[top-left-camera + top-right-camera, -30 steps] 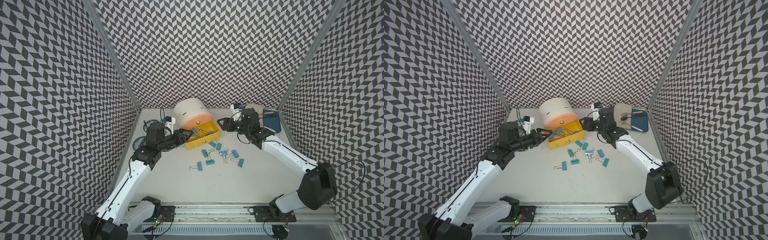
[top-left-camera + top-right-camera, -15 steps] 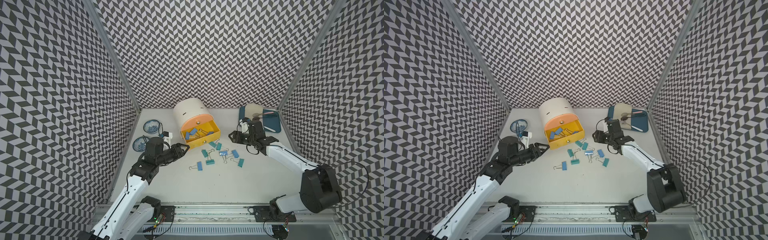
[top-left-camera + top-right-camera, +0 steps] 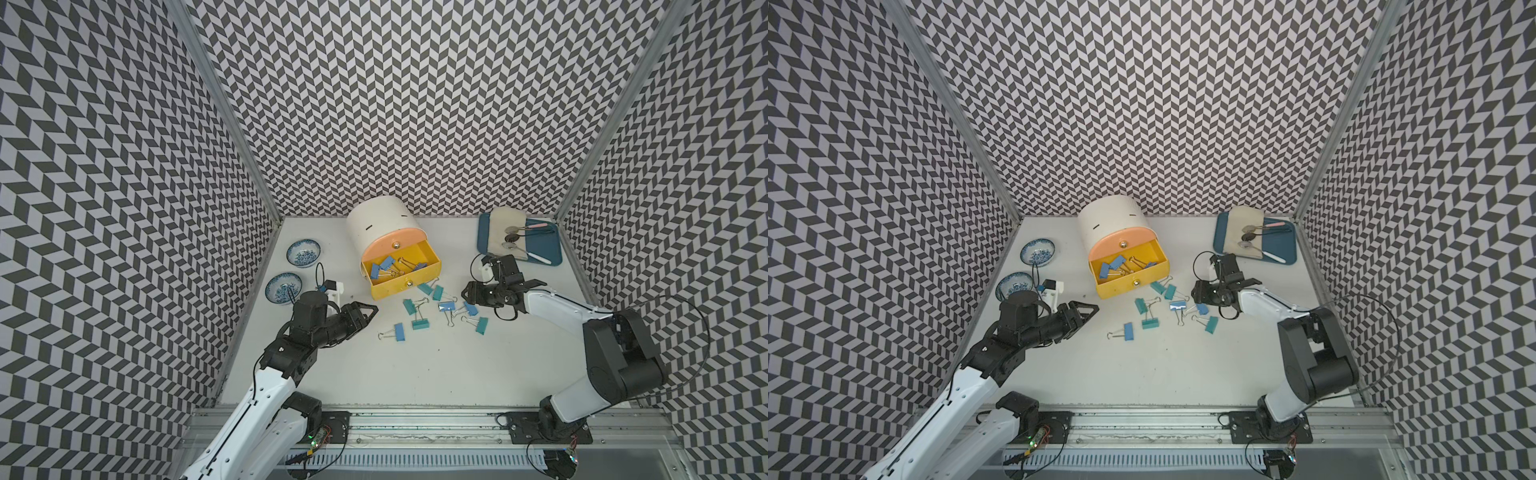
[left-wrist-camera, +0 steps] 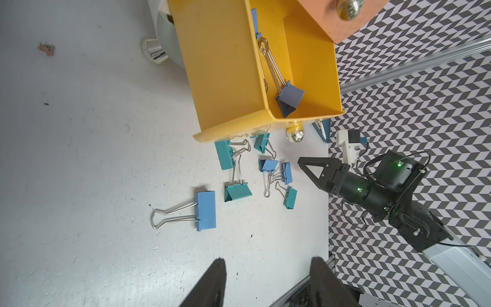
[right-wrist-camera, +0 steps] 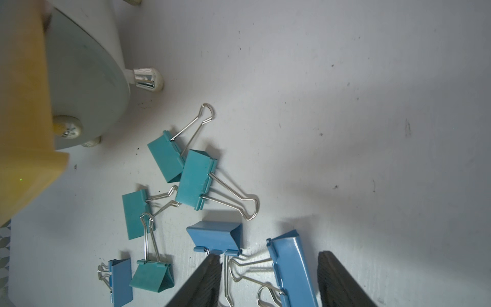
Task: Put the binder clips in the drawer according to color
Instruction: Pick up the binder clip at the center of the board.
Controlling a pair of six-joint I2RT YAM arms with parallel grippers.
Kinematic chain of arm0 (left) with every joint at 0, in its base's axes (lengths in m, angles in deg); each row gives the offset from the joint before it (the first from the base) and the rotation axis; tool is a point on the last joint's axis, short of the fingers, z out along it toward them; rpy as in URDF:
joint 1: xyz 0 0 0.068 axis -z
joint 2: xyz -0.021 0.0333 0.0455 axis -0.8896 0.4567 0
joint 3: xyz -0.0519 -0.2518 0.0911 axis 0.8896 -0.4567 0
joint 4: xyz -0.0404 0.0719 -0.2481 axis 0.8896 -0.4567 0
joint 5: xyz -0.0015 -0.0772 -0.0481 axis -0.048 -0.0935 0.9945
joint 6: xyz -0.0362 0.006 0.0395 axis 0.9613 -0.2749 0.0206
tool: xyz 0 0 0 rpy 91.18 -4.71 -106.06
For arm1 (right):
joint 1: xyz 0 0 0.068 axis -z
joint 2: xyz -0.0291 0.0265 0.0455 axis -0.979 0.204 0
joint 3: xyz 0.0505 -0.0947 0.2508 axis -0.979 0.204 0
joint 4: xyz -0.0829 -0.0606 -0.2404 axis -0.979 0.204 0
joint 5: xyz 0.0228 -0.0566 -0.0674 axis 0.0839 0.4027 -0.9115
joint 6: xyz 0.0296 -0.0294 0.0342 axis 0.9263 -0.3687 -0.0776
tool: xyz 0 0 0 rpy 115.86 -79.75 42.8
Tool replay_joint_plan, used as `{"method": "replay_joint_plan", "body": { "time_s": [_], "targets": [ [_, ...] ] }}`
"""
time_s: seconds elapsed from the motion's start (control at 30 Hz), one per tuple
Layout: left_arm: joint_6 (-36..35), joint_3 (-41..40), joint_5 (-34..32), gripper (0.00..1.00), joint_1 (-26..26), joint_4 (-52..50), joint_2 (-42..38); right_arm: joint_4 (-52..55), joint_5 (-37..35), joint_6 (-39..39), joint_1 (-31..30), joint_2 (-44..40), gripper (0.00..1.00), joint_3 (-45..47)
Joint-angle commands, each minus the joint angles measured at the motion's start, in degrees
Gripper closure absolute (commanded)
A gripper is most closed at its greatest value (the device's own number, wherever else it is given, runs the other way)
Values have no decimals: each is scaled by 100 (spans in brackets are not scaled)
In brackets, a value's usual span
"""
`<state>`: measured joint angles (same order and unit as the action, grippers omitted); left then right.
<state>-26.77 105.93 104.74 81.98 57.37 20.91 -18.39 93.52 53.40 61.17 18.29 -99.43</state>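
Right gripper is open, fingers straddling a light-blue folded-metal binder clip that lies flat on the white table. Gaps show on both sides, so it's not clamped; contact can't be told. It's probably lined up like this to pinch the body across its width. Left gripper is also open and empty, hovering over bare table. Nearest to it is a blue clip with silver wire handles, apart from it, so it looks parked clear while the other arm works. Loose blue and teal binder clips lie scattered between both grippers, right in front of the cream rounded cabinet. Its yellow middle drawer is pulled out and holds only blue clips, so blue goes there by my read. The teal ones are probably for the grey-green bottom drawer, which appears shut. Salmon top drawer is shut. Dark-blue tray with spoons and two patterned bowls sit off to the sides, not involved.
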Motion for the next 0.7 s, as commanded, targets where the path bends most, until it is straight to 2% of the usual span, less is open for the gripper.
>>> {"method": "replay_joint_plan", "body": {
  "time_s": [0.0,0.67],
  "targets": [
    [75,-91,-75,45,52,195,-83,-120,-10,-129,36,41,40,92],
    [3,97,-5,45,75,390,266,-209,-86,-254,27,350,51,243]
  ]
}}
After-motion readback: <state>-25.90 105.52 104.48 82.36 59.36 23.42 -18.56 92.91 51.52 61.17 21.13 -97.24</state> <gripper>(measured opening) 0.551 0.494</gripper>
